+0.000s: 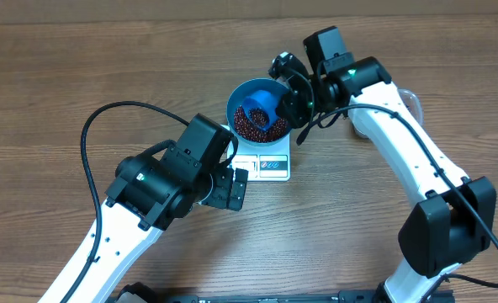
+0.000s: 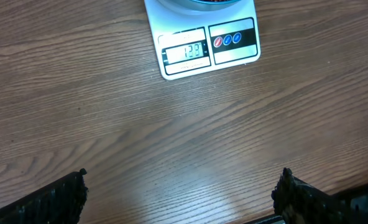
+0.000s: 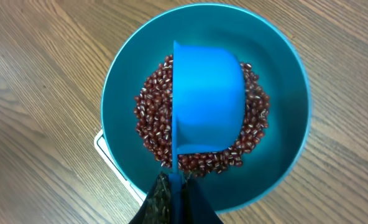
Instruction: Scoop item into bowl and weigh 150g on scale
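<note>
Pinching the scoop tipped over the bowl, right claw is risking dumping excess beans; left claw is gaping wide.

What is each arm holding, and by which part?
Right gripper: the blue scoop, fingers shut on its handle end, cup tipped over the beans in the bowl. Left gripper: open, nothing held.
</note>
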Robot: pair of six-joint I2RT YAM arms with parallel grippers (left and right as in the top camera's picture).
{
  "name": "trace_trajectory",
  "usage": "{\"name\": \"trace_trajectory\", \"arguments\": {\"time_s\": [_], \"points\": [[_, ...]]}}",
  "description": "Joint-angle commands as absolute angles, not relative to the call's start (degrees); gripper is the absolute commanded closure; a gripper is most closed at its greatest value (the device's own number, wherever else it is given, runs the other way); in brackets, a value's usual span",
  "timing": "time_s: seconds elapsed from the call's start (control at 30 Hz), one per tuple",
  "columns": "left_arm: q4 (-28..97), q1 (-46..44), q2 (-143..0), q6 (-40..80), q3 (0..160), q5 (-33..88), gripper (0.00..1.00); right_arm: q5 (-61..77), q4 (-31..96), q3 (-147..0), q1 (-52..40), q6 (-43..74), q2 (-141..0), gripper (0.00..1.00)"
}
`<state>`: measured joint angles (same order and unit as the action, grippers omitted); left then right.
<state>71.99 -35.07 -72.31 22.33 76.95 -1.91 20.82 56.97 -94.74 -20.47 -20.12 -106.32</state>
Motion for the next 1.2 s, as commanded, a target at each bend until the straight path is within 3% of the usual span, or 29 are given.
{"name": "trace_trajectory", "arguments": {"time_s": [0.0,0.37,0.73,1.17], "points": [[71.9,-35.3,-72.0,22.7,77.0,-1.8,0.00,25.4,56.4,-97.3,-18.2,-17.9,-105.8,0.96],[71.9,-35.3,-72.0,22.7,77.0,-1.8,0.01,23.5,52.8,-97.3,-16.7,-18.5,-99.6,0.96],[71.9,-35.3,-72.0,22.7,77.0,-1.8,0.00,21.5,57.1,-97.3,-18.3,-30.8,-97.0,0.96],[71.9,-35.3,-72.0,22.7,77.0,-1.9,0.00,21.9,57.6,-97.3,-18.3,-35.5,-97.0,0.96]]}}
